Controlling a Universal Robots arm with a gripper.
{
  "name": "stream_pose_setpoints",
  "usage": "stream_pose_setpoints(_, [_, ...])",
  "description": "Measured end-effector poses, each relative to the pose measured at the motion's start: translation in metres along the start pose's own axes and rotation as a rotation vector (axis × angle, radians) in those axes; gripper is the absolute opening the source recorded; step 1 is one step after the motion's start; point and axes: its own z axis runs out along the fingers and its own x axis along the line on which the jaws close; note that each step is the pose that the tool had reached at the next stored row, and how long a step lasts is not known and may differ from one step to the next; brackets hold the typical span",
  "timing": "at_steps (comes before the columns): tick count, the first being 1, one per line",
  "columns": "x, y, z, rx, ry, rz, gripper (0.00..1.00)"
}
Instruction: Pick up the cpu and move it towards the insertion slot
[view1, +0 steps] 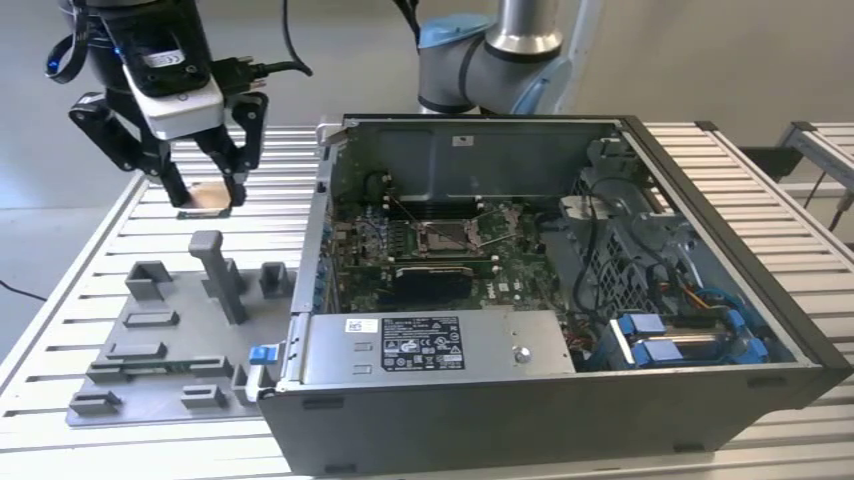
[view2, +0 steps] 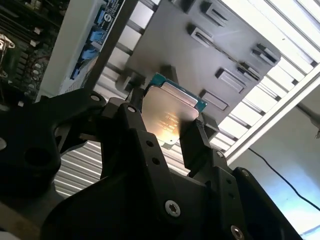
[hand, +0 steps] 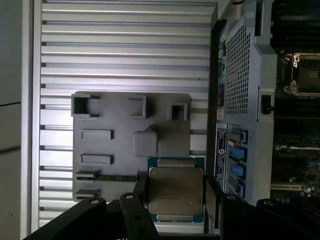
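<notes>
Far toward the exterior view's left, up over the slatted aluminium table (view1: 274, 235): gripper (view1: 207, 197) clamped on the cpu (view1: 203, 199), chip held clear of the surface. In both wrist views, the same grip on the cpu (view2: 170, 115) (hand: 175, 192), pinched by two opposite edges between black fingers (view2: 192, 142), silvery face showing, green board edge around it. Below the gripper and well apart from it, flat on the table: grey fixture plate (view1: 147, 350) with upright blocks. Further toward the exterior view's right of the gripper: open computer case (view1: 534, 400), motherboard (view1: 387, 250) inside. On that board, well apart from the held chip: insertion slot (view1: 447, 235), silver frame around a dark centre.
</notes>
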Motion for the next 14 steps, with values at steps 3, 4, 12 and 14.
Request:
stream_pose_setpoints(3, [-0.0078,0.0000,-0.0001,0.0001,0.0001,0.000,0.00])
stream_pose_setpoints(4, [-0.0104,-0.0001,-0.0001,0.0001,0.0000,0.000,0.00])
stream_pose_setpoints(12, [-0.0299,-0.0002,-0.0002,0.0001,0.0001,0.000,0.00])
stream_pose_setpoints(14, [-0.0352,-0.0003,-0.0002,0.0001,0.0001,0.000,0.00])
